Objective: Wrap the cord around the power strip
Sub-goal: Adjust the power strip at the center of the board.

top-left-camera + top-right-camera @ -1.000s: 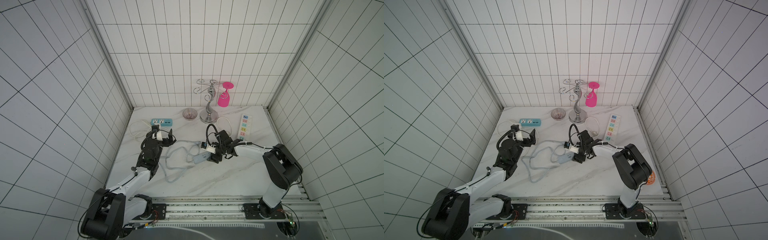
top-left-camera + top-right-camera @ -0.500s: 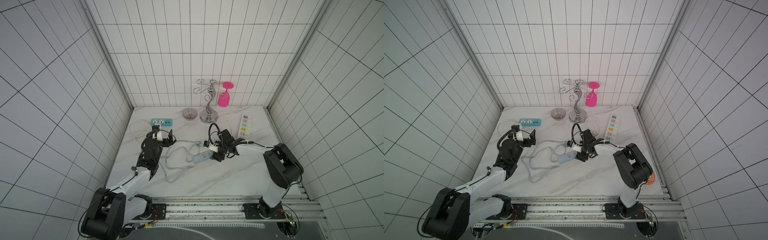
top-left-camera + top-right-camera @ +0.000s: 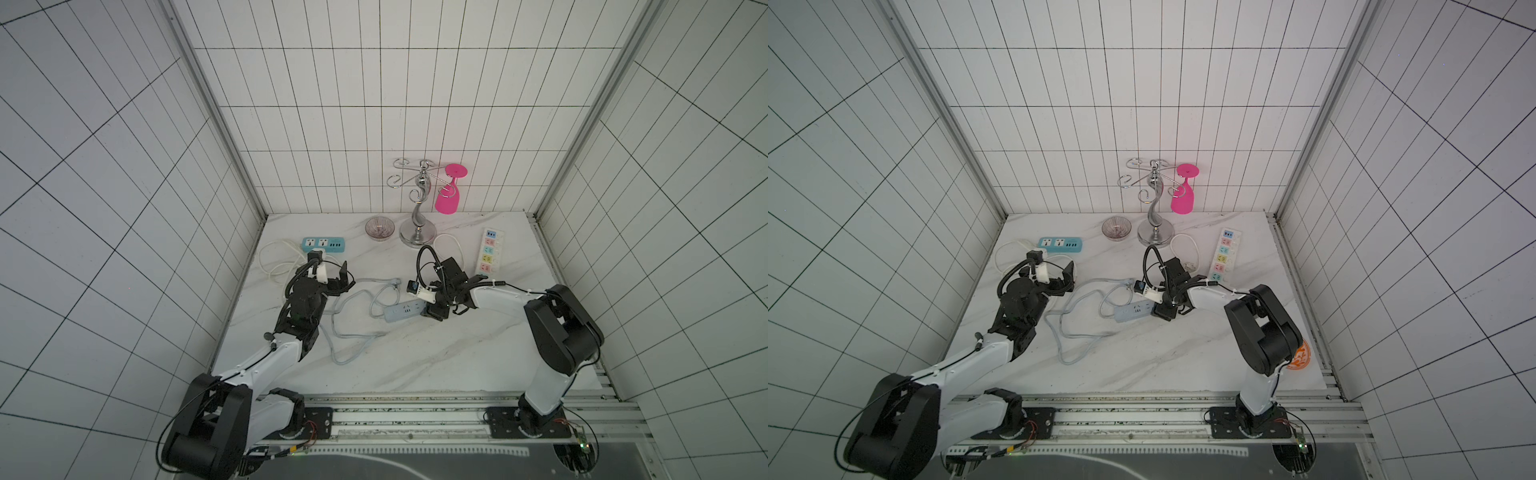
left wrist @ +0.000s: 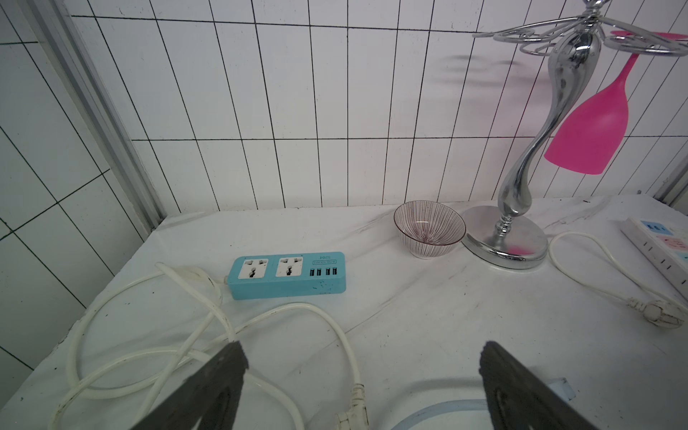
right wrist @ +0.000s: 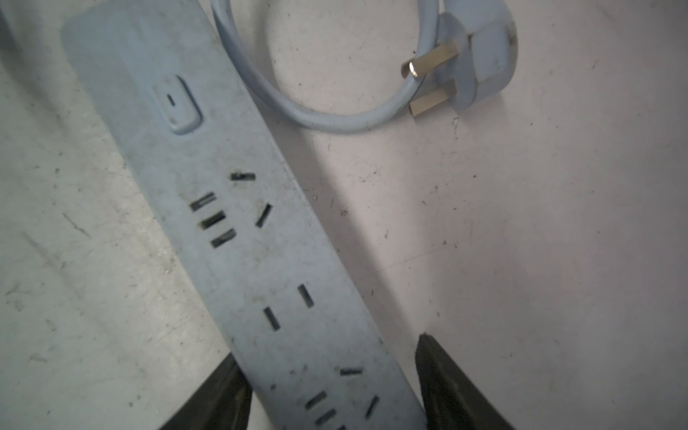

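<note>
Power strip (image 5: 238, 231) between right pincer (image 5: 331, 353) jaws

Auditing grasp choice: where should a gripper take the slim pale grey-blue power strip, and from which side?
Probably pinch the power strip across its narrow width at the end opposite the pale grey-blue cord, from above: it lies flat on the marble table, long edges exposed. The right gripper straddles that end.

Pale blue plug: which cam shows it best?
Right wrist view: the plug is close and sharp, brass prongs visible, the cord curling off it. In both top views the plug is a tiny blob near the power strip. Left wrist: not clearly visible.
</note>
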Controlling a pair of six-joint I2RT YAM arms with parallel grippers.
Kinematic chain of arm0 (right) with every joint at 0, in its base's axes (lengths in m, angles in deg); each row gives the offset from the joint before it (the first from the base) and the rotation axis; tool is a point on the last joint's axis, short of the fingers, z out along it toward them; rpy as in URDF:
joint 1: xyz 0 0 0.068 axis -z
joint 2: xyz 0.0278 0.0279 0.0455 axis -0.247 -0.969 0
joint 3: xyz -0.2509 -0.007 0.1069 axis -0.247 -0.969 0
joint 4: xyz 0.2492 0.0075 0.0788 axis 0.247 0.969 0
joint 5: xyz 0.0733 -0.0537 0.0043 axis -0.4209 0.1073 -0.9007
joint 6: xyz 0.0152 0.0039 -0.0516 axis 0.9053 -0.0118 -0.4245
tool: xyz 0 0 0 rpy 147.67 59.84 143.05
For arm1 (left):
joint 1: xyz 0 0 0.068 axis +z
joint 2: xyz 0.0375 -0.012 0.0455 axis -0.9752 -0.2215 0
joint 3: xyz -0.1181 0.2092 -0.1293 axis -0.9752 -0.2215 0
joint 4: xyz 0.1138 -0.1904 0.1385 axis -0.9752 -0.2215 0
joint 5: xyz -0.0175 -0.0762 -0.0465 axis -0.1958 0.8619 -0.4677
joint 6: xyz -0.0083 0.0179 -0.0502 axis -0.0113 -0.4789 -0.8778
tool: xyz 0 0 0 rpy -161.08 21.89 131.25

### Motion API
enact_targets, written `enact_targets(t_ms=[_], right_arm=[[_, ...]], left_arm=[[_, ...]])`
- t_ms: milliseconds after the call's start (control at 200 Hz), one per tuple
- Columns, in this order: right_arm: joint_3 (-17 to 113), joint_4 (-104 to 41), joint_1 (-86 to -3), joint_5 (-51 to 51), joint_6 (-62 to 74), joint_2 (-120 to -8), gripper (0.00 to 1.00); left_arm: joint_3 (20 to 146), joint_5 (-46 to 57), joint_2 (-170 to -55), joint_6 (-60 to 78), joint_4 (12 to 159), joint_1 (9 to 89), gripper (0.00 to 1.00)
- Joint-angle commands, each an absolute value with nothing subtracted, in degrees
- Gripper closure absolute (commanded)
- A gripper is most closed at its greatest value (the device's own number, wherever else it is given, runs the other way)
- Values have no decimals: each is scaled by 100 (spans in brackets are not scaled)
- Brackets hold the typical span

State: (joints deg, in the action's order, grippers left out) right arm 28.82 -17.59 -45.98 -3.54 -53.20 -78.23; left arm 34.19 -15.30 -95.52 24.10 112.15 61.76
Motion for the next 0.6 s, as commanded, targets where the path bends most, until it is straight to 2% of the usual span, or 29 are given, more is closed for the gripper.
enact_targets(t_ms=[0, 335, 595], right_arm=[[2519, -438, -4810, -537, -4625, -8362, 40], [2437, -462, -5106, -786, -4395, -8710, 43], [2489, -394, -5293, -1001, -4183, -8924, 54]], left_arm=[[3492, -1566, -9499, 2512, 11158, 6138, 2], [3453, -1648, -9388, 2581, 11084, 6086, 2], [3445, -1709, -9366, 2608, 11048, 6059, 2]])
